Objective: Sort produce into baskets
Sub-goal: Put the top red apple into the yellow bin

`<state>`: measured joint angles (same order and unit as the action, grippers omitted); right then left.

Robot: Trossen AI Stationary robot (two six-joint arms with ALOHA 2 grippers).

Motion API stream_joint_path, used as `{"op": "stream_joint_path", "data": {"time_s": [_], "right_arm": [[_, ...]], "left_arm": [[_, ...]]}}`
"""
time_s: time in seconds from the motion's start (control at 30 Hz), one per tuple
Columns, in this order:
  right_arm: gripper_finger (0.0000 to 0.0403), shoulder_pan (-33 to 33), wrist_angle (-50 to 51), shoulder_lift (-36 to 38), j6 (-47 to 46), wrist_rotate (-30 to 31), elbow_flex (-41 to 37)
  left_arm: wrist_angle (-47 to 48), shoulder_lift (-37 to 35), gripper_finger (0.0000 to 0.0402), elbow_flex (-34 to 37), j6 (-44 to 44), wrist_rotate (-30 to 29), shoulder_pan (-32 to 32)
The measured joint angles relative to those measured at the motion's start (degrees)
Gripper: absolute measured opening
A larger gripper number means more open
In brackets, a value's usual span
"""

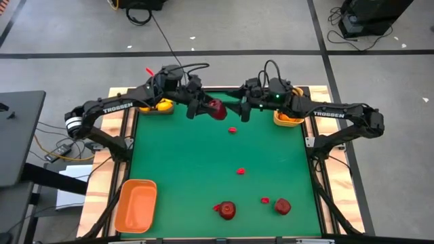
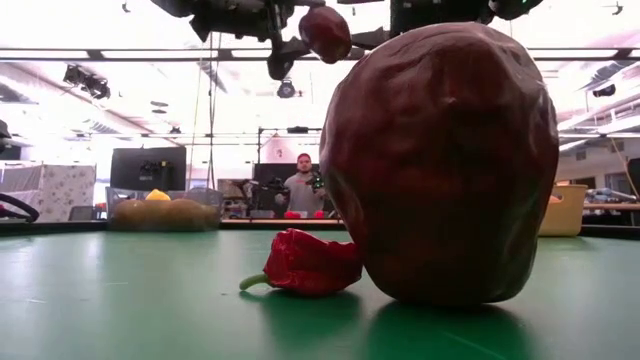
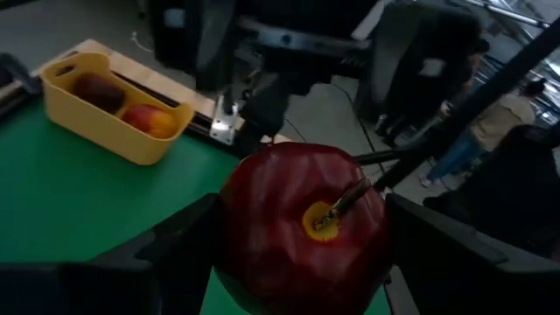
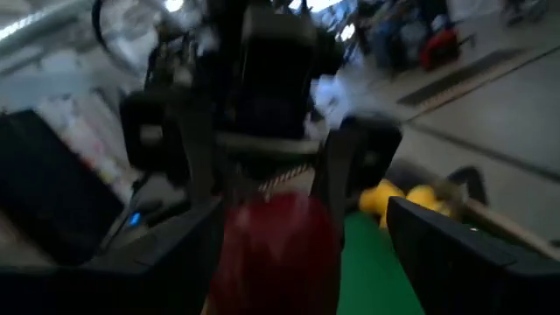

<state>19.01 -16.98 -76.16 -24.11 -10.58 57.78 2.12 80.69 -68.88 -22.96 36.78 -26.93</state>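
My left gripper (image 1: 205, 107) holds a dark red apple (image 1: 217, 108) in the air over the table's far middle; the apple also shows in the low view (image 2: 325, 32). My right gripper (image 1: 242, 110) is open and faces the apple from the right, a short gap away. In the blurred right wrist view the apple (image 4: 280, 249) shows between the right gripper's spread fingers. A yellow basket (image 1: 288, 119) holding fruit stands at the far right. A dark basket (image 1: 159, 106) holding yellow lemons stands at the far left. An orange tray (image 1: 135, 205) lies at the near left. My left gripper pinches the apple by two opposite sides (image 3: 229, 229) between its two fingers. The fingers lie level and point toward the table's right. The apple is lifted clear of the table, and its stem end (image 3: 325, 219) faces the wrist camera.
Two red apples (image 1: 227, 210) (image 1: 282, 207) lie near the front edge; one of them (image 2: 440, 160) fills the low view beside a small red pepper (image 2: 305, 262). Small red pieces (image 1: 232, 130) (image 1: 241, 171) (image 1: 264, 200) lie on the green mat. A person sits in the room behind.
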Motion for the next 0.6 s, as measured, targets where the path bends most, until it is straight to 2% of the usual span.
{"op": "stream_joint_path", "data": {"time_s": [0.23,0.6], "right_arm": [[0.033,-2.67,7.38,0.0,4.26,-1.91,0.0],[0.033,-4.1,7.21,-0.13,6.48,-7.0,0.0]], "left_arm": [[0.32,-0.07,0.0308,0.02,-0.03,-0.26,0.91],[-2.97,-0.07,0.0308,0.02,1.4,-1.75,3.98]]}}
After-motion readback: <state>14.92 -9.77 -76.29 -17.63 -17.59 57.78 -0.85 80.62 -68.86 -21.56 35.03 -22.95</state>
